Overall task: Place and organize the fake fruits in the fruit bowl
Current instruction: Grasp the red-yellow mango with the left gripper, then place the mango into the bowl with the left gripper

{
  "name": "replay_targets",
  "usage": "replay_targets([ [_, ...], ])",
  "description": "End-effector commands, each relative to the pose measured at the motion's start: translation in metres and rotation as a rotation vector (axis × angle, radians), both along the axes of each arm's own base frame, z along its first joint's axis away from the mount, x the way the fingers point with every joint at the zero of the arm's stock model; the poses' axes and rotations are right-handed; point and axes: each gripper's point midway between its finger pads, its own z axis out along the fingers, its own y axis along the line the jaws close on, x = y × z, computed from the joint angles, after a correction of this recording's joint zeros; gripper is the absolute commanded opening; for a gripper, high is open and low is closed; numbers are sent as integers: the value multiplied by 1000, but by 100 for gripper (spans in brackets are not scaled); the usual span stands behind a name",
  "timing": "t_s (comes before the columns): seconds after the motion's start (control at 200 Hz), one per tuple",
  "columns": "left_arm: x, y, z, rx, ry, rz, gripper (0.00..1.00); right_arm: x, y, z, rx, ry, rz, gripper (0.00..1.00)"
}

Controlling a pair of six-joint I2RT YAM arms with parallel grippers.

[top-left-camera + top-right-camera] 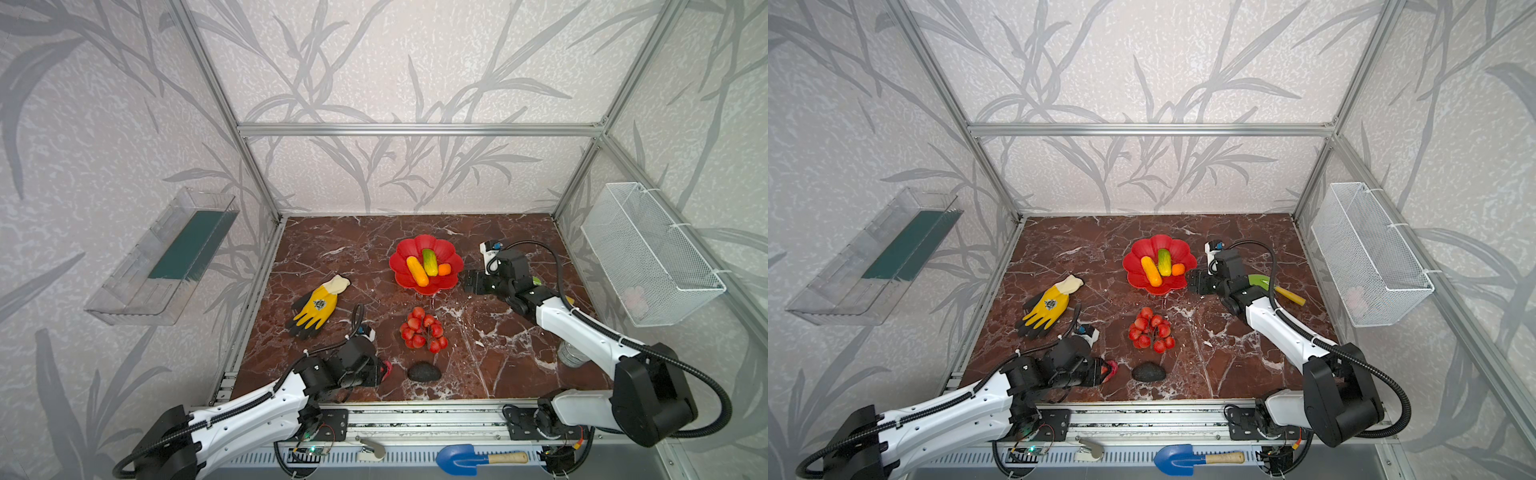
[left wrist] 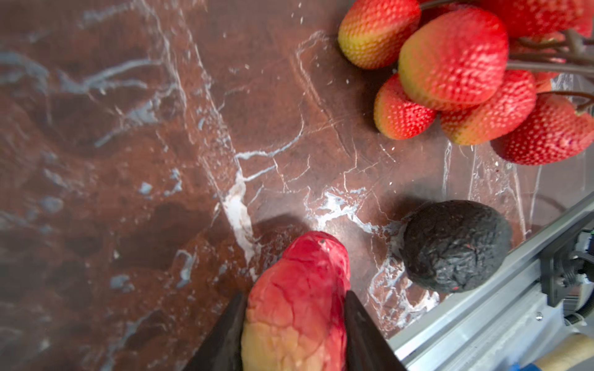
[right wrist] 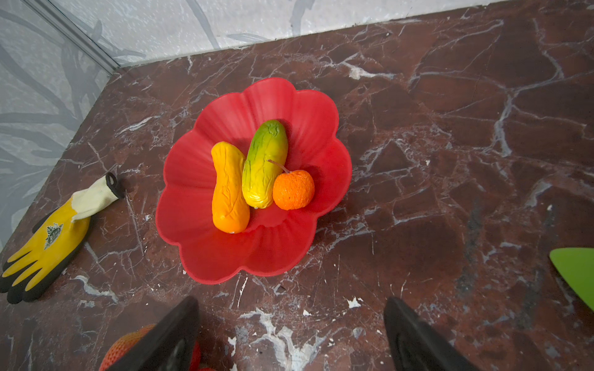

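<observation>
— Peach [image 2: 302, 266] is the story here: the left gripper [image 2: 294, 297] is closing on it, one black jaw at each side, the red tip poking out in front. Whether it is clear of the marble table [image 2: 160, 160], I can't tell from the wrist view.

— That's not a firm hold yet. What's next to it?

— The avocado [image 2: 456, 245], dark and wrinkled, lies on the marble near the front rail, close to the peach but not touching it. Beyond that is the bunch of red fruits [image 2: 450, 64], bumpy-skinned on brown stems, also down on the table. In both top views it sits between the avocado and the fruit bowl [image 3: 257, 266].

— And the right gripper [image 3: 292, 302]?

— Jaws spread wide with nothing between them, over bare marble just beside the bowl, on its right in both top views.

— What's in the bowl?

— Three pieces are lying together in the middle of the red dish. The squash-like fruit [image 3: 228, 192] is orange-yellow and the cucumber [image 3: 263, 163] is green fading to yellow. The small orange [image 3: 293, 189] has its little stem up. The cucumber touches both neighbours.

— So three in and three out.

— Right. Out wide, a yellow glove [image 1: 318, 307] lies flat on the table to the bowl's left, well apart from it. The blade of a green shovel [image 1: 1258, 280] peeks out from behind the right arm.
</observation>
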Motion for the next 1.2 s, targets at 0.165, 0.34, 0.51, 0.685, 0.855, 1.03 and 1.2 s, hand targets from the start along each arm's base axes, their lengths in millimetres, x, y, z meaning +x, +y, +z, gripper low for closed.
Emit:
replay_targets([
  [0.165, 31, 8, 56, 6, -247, 31, 38, -14, -2, 10, 26, -16, 8, 90],
  [0.34, 77, -6, 102, 32, -361, -3, 38, -36, -4, 2, 22, 18, 32, 90],
  [0.51, 146, -35, 125, 7, -397, -44, 38, -62, -6, -8, 19, 51, 40, 90],
  [0.685, 212, -68, 124, 19, -368, -65, 36, -88, -5, -15, 33, 81, 57, 89],
  [0.855, 259, -78, 102, 49, -325, -25, 35, -105, 2, -16, -2, 88, 92, 89],
  [1.03, 289, -76, 77, 33, -275, 34, 35, -112, 5, -19, -14, 95, 110, 90],
  [1.2, 301, -82, 62, 33, -230, 49, 43, -115, 7, -25, -38, 111, 133, 89],
])
